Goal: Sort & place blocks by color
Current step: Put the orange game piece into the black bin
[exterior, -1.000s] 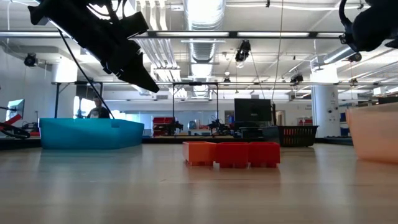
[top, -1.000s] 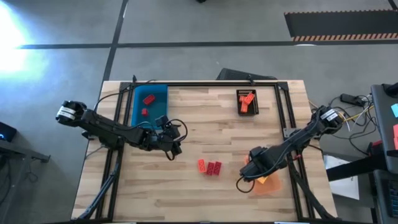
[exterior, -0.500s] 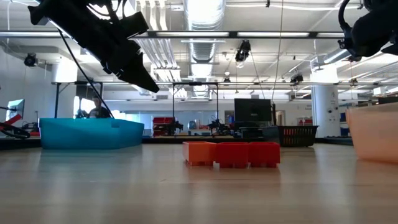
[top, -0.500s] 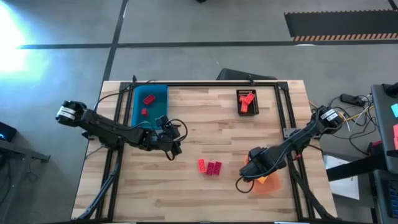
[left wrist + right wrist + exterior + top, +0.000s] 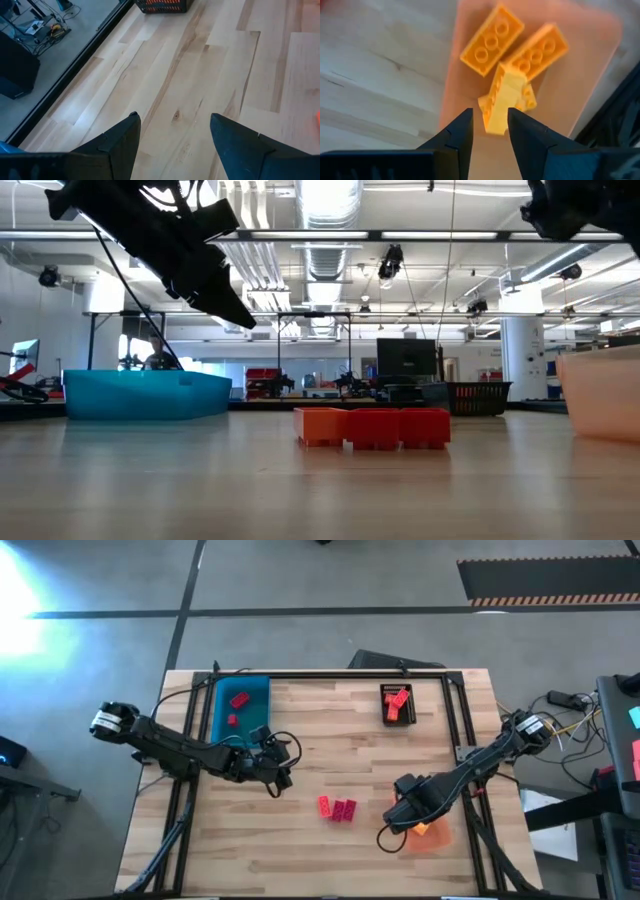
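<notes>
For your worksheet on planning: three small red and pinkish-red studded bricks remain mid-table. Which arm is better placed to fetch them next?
Probably the left. Its gripper hangs open and empty beside the red studded bricks. The right gripper is similarly near, but sits over the translucent orange tray of yellow bricks.

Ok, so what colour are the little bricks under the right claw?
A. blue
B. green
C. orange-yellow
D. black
C. The right wrist view shows the right claw open just above orange-yellow bricks lying in the see-through orange tray.
</notes>
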### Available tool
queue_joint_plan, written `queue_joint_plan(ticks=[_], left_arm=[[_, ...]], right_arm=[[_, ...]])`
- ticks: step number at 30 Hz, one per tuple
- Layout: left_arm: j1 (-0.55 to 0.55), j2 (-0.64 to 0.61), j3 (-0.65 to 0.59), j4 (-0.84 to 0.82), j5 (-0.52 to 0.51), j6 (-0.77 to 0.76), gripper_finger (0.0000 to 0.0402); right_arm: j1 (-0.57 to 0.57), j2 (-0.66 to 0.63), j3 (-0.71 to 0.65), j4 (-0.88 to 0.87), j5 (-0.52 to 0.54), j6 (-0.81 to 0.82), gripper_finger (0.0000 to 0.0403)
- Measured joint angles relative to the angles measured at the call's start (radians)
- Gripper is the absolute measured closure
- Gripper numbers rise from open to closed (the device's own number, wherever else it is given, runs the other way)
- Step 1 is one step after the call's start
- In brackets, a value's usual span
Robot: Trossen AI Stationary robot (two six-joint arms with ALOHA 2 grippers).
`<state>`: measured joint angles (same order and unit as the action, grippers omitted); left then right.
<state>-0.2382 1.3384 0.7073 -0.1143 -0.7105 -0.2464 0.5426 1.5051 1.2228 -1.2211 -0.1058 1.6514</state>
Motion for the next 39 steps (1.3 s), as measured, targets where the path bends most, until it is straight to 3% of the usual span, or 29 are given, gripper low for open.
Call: queue_joint_plan(ticks=[3, 8, 17, 27, 33, 39], left_arm=[[0.000, 0.000, 0.002, -0.001, 0.007, -0.003, 0.0178], [-0.012, 0.000, 0.038, 0.001, 0.133, -0.002, 0.0178], [-0.090, 0.000, 0.089, 0.000, 0.258, 0.017, 0.0178], [-0.158, 0.009, 0.101, 0.001, 0.338, 0.052, 0.0178], [-0.159, 0.023, 0.099, 0.001, 0.347, 0.052, 0.0178], [-0.159, 0.023, 0.098, 0.062, 0.349, 0.066, 0.0178]], right_arm=[[-0.002, 0.000, 0.025, -0.016, 0.073, -0.044, 0.0300], [-0.011, 0.000, 0.064, -0.032, 0.194, -0.117, 0.0317], [-0.014, 0.000, 0.126, -0.031, 0.457, -0.318, 0.0352], [-0.017, 0.000, 0.145, -0.012, 0.739, -0.502, 0.0375], [-0.020, 0.000, 0.146, 0.004, 0.808, -0.593, 0.0376], [-0.020, -0.030, 0.141, 0.000, 0.781, -0.731, 0.0376]])
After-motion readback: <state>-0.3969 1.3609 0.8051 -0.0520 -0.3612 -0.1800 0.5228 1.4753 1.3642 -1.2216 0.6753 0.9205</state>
